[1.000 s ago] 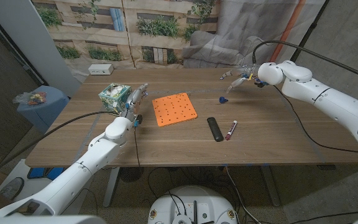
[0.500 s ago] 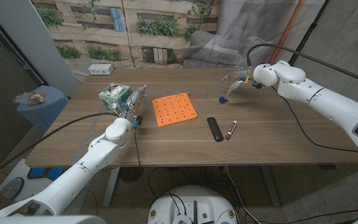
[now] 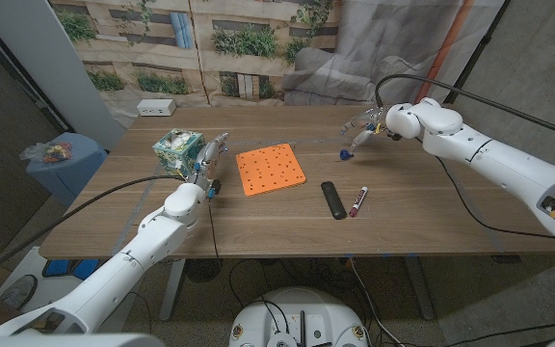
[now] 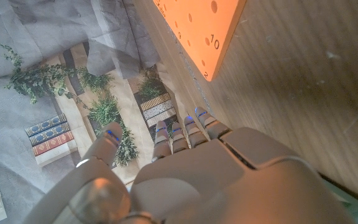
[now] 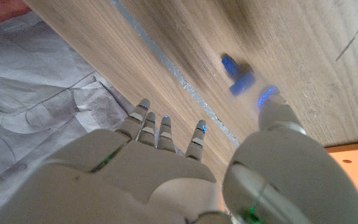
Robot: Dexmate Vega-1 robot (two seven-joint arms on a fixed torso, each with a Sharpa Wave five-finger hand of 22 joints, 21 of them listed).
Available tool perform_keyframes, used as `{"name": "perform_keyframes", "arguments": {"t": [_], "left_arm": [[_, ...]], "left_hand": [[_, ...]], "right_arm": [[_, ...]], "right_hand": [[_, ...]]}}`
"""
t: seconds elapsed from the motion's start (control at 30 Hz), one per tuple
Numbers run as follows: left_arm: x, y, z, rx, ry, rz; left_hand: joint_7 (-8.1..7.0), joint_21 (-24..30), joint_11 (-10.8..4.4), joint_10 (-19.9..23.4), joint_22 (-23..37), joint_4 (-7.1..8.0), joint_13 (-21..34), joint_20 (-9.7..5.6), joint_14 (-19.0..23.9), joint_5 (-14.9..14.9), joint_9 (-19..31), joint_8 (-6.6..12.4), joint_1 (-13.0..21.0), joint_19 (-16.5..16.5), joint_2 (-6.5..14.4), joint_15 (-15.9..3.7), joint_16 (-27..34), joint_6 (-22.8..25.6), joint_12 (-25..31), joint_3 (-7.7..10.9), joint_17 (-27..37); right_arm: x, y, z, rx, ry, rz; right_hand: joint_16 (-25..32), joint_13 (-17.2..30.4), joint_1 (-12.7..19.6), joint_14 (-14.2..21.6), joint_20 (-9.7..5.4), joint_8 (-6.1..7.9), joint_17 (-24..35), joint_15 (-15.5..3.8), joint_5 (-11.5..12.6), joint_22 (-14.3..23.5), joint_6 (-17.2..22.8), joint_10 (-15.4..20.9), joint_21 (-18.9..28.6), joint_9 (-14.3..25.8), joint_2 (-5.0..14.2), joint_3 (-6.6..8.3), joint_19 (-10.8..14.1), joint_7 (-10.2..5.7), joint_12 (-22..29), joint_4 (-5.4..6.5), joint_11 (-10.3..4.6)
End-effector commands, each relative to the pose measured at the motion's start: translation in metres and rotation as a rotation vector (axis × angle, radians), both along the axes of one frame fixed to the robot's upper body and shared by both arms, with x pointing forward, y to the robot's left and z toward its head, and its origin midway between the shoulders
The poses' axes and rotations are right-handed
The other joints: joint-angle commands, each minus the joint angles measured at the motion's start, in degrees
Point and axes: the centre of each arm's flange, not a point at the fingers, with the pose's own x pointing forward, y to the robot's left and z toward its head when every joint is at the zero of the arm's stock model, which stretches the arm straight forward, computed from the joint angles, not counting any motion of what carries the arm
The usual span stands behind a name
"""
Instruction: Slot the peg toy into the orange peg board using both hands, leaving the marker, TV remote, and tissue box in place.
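The small blue peg toy [image 3: 343, 153] lies on the table to the right of the orange peg board [image 3: 270, 169]. My right hand [image 3: 364, 124] hovers just behind and above it, fingers spread and holding nothing. In the right wrist view the peg [image 5: 237, 74] looks blurred, just off the thumb [image 5: 272, 104]. My left hand [image 3: 209, 155] stands between the tissue box [image 3: 177, 149] and the board's left edge, fingers straight and empty. In the left wrist view, a corner of the board [image 4: 202, 30] shows beyond the left hand [image 4: 185, 168].
The black TV remote [image 3: 332, 200] and the red-capped marker [image 3: 358, 200] lie side by side in front of the board, toward my right. A white box [image 3: 155, 107] sits at the table's far left corner. A blue stool [image 3: 61, 159] stands left of the table.
My right arm has swung left, and its hand has come closer to the blue peg. The left arm and the objects on the table have stayed put.
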Motion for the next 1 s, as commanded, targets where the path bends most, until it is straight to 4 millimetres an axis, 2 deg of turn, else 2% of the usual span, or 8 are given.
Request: {"name": "perform_keyframes", "arguments": {"t": [0.03,0.37,1.0], "left_arm": [[0.003,0.000,-0.002,-0.007,0.007,0.002],[0.006,-0.001,-0.005,-0.011,0.013,-0.006],[0.005,-0.003,-0.014,-0.026,0.017,-0.018]], "left_hand": [[0.20,0.2,0.28,0.2,0.3,0.00,0.3,-4.28,0.4,0.1,0.1,0.24,0.7,0.4,3.6,-0.27,0.1,0.3,0.0,0.41,0.2],[0.27,0.2,0.31,0.3,0.3,0.05,0.3,-4.33,0.5,0.1,0.1,0.24,0.8,0.4,3.6,-0.27,0.1,0.3,0.0,0.46,0.2],[0.29,0.2,0.30,0.4,0.3,0.27,0.3,-4.31,0.5,0.1,0.1,0.21,0.7,0.5,3.6,-0.32,0.1,0.4,0.0,0.59,0.2]], "right_arm": [[0.003,0.014,-0.015,-0.037,0.011,-0.049],[0.004,0.026,-0.026,-0.084,-0.017,-0.064],[0.010,0.033,-0.026,-0.194,-0.054,-0.086]], "right_hand": [[0.1,0.2,-0.5,0.3,0.07,0.44,0.2,0.18,0.3,0.2,0.5,-0.2,0.5,0.4,0.33,-0.21,1.1,-0.23,0.2,-0.04,0.61],[0.1,0.3,-0.4,0.2,0.08,0.54,0.3,0.18,0.4,0.2,0.3,-0.5,0.5,0.5,0.46,-0.18,1.5,-0.26,0.1,-0.07,0.57],[0.2,0.4,2.3,0.7,-0.51,1.95,0.3,-1.10,0.6,0.2,2.4,-0.2,0.7,0.9,1.14,0.72,2.9,-0.27,0.1,-0.78,-0.64]]}}
